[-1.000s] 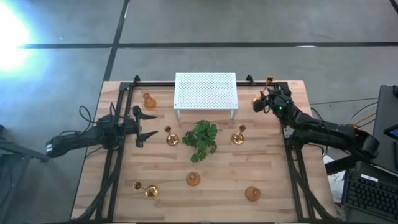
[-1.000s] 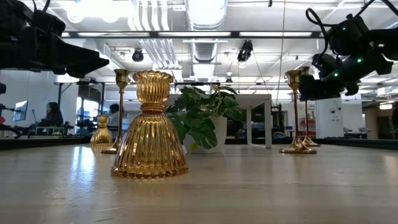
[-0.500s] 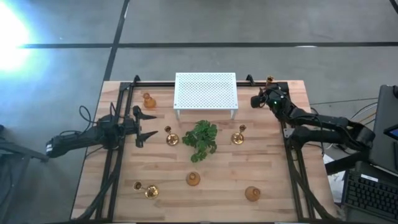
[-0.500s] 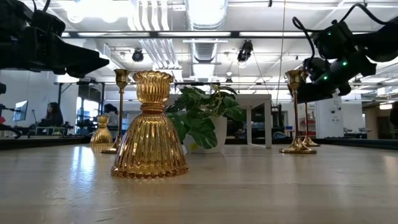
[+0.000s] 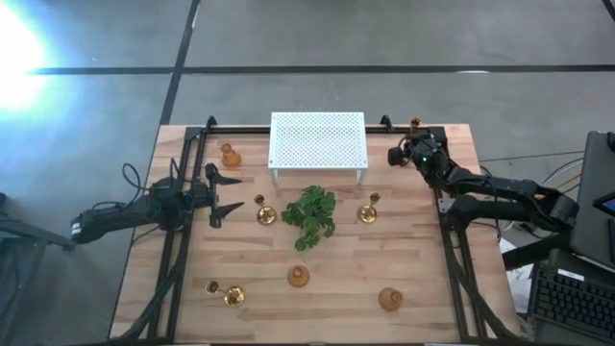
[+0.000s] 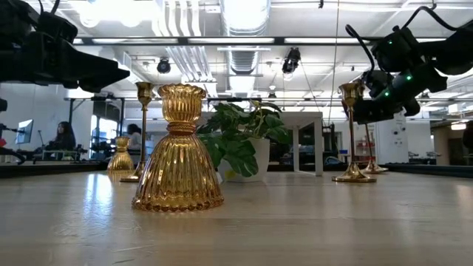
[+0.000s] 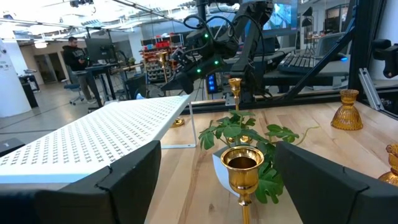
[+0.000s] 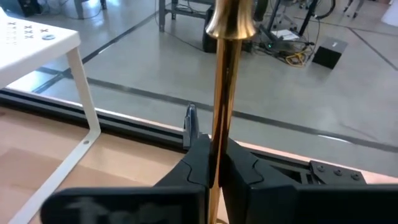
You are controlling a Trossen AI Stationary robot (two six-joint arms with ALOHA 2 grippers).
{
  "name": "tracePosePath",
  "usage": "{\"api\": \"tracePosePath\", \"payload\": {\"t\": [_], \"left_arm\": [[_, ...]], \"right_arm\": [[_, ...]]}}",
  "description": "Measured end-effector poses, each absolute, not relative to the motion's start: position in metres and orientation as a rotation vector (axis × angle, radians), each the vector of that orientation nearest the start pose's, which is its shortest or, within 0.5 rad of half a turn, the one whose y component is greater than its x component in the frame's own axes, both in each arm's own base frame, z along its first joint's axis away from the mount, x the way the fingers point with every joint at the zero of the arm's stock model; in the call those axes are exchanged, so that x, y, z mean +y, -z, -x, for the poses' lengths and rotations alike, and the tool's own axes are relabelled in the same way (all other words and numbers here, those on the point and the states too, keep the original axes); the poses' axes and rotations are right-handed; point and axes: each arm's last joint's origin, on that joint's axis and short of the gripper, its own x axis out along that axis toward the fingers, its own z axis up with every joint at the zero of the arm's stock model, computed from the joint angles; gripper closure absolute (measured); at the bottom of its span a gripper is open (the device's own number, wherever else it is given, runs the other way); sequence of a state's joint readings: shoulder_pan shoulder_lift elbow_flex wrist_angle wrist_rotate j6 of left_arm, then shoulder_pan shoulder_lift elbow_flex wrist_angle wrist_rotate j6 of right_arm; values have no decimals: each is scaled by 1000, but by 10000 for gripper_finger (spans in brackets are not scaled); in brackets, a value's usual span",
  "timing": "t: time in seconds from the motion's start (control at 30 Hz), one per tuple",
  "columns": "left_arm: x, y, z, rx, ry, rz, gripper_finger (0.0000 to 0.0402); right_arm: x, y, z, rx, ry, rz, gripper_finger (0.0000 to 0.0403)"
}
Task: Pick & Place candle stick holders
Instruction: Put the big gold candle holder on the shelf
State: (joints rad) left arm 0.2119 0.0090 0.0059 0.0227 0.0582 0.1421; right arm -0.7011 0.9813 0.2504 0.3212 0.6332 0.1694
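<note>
My right gripper [image 5: 396, 154] is at the table's far right, beside the white stand, and is shut on a tall thin gold candle stick holder [image 8: 224, 81]. The holder's cup [image 5: 415, 123] shows above the fingers. Its round base [image 6: 373, 170] appears to rest on the table. My left gripper [image 5: 231, 195] hovers open at the left. A tall-stemmed holder [image 7: 242, 165] stands just ahead of its fingers, untouched. Other gold holders stand at the far left [image 5: 230, 154], right of the plant [image 5: 368, 211], near centre [image 5: 299, 277], near right [image 5: 389, 299] and near left [image 5: 231, 295]. My right gripper pinches the tall holder's thin stem [image 8: 221, 134] between its two fingers, well below the cup. The fingers come roughly level from the table's right side and lie across the stem. The holder stays about upright, its base low at the table in the low view.
A white perforated stand [image 5: 318, 144] sits at the far middle, close to my right gripper. A green leafy plant [image 5: 309, 216] stands at the centre. Black rails [image 5: 183, 240] run along both sides of the table. People show in the room behind.
My right gripper has moved a little toward the far edge and the white stand, and has shut on the tall holder's stem. My left arm has kept still.
</note>
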Motion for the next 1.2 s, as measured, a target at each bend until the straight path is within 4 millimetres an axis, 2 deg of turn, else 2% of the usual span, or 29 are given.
{"api": "tracePosePath", "payload": {"t": [0.3, 0.47, 0.57, 0.67, 0.87, 1.0, 1.2], "left_arm": [[19, -167, -96, -9, -155, -144, 83], [19, -167, -96, -9, -155, -145, 83], [19, -167, -96, -9, -154, -144, 83], [19, -167, -96, -9, -154, -144, 83], [19, -167, -96, -9, -155, -144, 83], [19, -167, -96, -9, -155, -144, 83], [19, -167, -96, -9, -154, -144, 83]], "right_arm": [[-128, -168, -126, 335, 1329, -150, 392], [-128, -175, -129, 309, 1248, -169, 392], [-130, -191, -132, 288, 1216, -173, 392], [-130, -209, -134, 341, 1200, -178, 392], [-129, -256, -137, 384, 1173, -131, 392], [-127, -288, -139, 337, 1111, -94, 392], [-123, -322, -140, 269, 1029, -71, 392]]}}
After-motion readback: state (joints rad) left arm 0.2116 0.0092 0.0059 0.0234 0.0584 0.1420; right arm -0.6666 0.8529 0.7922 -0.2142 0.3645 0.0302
